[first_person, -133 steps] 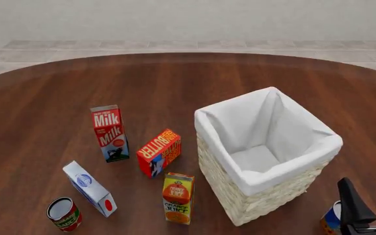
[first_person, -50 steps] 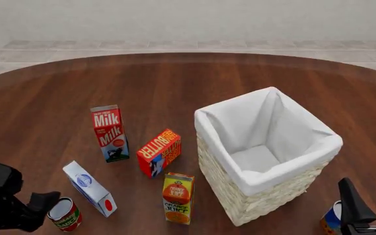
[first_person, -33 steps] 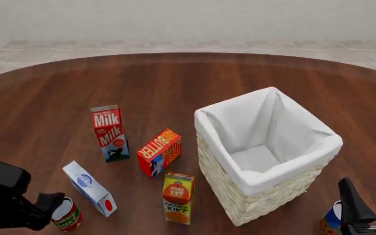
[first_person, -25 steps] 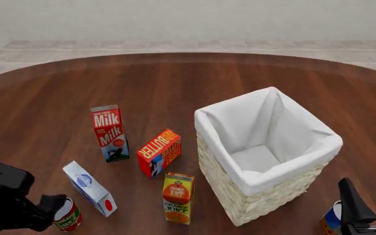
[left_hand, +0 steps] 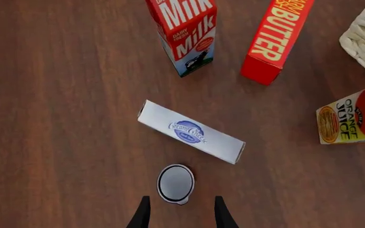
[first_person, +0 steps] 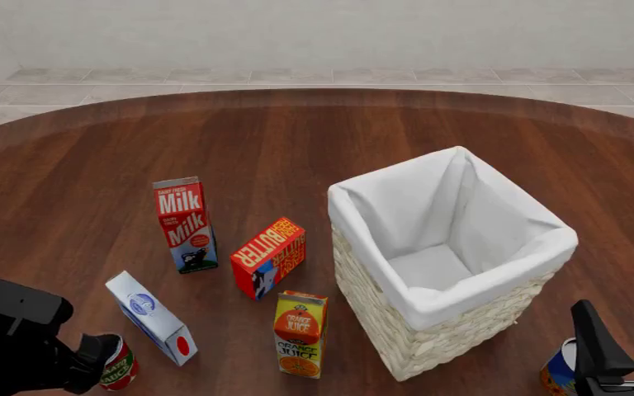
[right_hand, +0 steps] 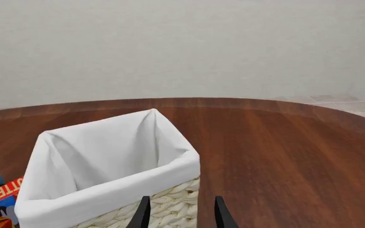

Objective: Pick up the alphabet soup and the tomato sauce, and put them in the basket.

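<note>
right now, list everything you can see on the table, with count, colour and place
tall cream wicker basket: 1, white cloth lining, right of centre, nothing inside it
red-labelled tomato sauce can: 1, white top, near left edge, just ahead of the left fingers
blue-and-orange alphabet soup can: 1, near right corner, mostly hidden by the right arm
red and white milk carton: 1, upright, left of centre
red butter box: 1, yellow lettering, between milk and basket
orange juice carton: 1, orange, upright, in front of the butter
white cream cheese box: 1, blue logo, lying beside the tomato sauce
round wooden table: 1, dark brown
left gripper: black, fingers open, over the tomato sauce
right gripper: black, fingers open, facing the basket
</note>
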`<state>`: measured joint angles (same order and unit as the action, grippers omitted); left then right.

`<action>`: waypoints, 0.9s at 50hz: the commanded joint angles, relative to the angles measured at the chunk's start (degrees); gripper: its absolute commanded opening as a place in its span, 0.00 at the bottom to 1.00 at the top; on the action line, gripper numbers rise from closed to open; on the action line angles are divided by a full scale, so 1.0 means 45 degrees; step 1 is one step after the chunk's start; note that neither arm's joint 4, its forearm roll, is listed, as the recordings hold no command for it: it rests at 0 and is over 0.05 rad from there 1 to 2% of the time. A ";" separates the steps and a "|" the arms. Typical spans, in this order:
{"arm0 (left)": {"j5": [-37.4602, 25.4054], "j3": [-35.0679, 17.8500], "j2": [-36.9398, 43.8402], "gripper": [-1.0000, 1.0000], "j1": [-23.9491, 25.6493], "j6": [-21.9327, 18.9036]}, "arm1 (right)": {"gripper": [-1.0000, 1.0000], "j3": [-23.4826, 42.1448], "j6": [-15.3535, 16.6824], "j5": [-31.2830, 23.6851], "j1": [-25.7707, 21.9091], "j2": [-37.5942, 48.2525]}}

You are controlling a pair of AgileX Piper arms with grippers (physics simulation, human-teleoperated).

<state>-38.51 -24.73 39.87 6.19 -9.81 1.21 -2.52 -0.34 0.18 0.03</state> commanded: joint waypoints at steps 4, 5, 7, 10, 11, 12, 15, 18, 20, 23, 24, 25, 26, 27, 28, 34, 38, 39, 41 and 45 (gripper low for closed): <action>0.0797 0.0419 0.0509 1.00 -0.0289 -0.0272 | 1.00 0.0001 -0.0008 0.0008 0.0029 0.0003; 0.0799 0.0420 0.0510 1.00 -0.0289 -0.0272 | 1.00 0.0001 -0.0008 0.0008 0.0029 0.0003; 0.0972 0.0484 0.0638 1.00 -0.0445 -0.0395 | 1.00 -0.0001 -0.0007 0.0007 0.0018 0.0006; 0.1103 0.0548 0.0730 1.00 -0.0492 -0.0426 | 1.00 0.0002 -0.0004 0.0006 0.0012 0.0008; 0.1136 0.0570 0.0748 1.00 -0.0497 -0.0434 | 1.00 0.0002 -0.0004 0.0006 0.0012 0.0008; 0.1173 0.0597 0.0772 1.00 -0.0488 -0.0422 | 1.00 0.0005 -0.0005 0.0003 0.0016 0.0008; 0.1361 0.0659 0.0905 1.00 -0.0553 -0.0485 | 1.00 0.0007 -0.0007 0.0006 0.0037 0.0006; 0.1615 0.0656 0.1125 1.00 -0.0662 -0.0552 | 1.00 0.0016 -0.0004 0.0006 0.0044 0.0005; 0.1730 0.0698 0.1212 1.00 -0.0703 -0.0569 | 1.00 0.0019 -0.0009 0.0003 0.0047 0.0006; 0.1813 0.0764 0.1248 1.00 -0.0697 -0.0559 | 1.00 0.0022 -0.0009 0.0001 0.0052 0.0005; 0.1890 0.0811 0.1290 1.00 -0.0712 -0.0562 | 1.00 0.0023 -0.0013 0.0001 0.0056 0.0005; 0.1924 0.0836 0.1319 1.00 -0.0711 -0.0542 | 1.00 0.0022 -0.0014 0.0000 0.0057 0.0005; 0.1970 0.0870 0.1336 1.00 -0.0729 -0.0572 | 1.00 0.0025 -0.0015 -0.0004 0.0054 0.0006; 0.1971 0.0881 0.1344 1.00 -0.0706 -0.0530 | 1.00 0.0027 -0.0018 -0.0003 0.0056 0.0006; 0.1995 0.0896 0.1354 1.00 -0.0731 -0.0552 | 1.00 0.0026 -0.0021 -0.0005 0.0059 0.0006; 0.2143 0.0995 0.1428 1.00 -0.0686 -0.0452 | 1.00 0.0023 -0.0024 -0.0006 0.0048 0.0004; 0.2273 0.1111 0.1472 1.00 -0.0631 -0.0399 | 1.00 0.0025 -0.0032 -0.0004 0.0061 0.0003; 0.2319 0.1139 0.1490 1.00 -0.0594 -0.0320 | 1.00 0.0022 -0.0034 -0.0005 0.0067 0.0003; 0.2354 0.1160 0.1502 1.00 -0.0588 -0.0321 | 1.00 0.0022 -0.0033 -0.0002 0.0071 0.0003; 0.2601 0.1300 0.1631 1.00 -0.0511 -0.0175 | 1.00 0.0019 -0.0030 -0.0006 0.0062 0.0003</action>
<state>-28.60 -19.98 46.30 3.47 -11.44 1.31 -2.63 -0.36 0.44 0.05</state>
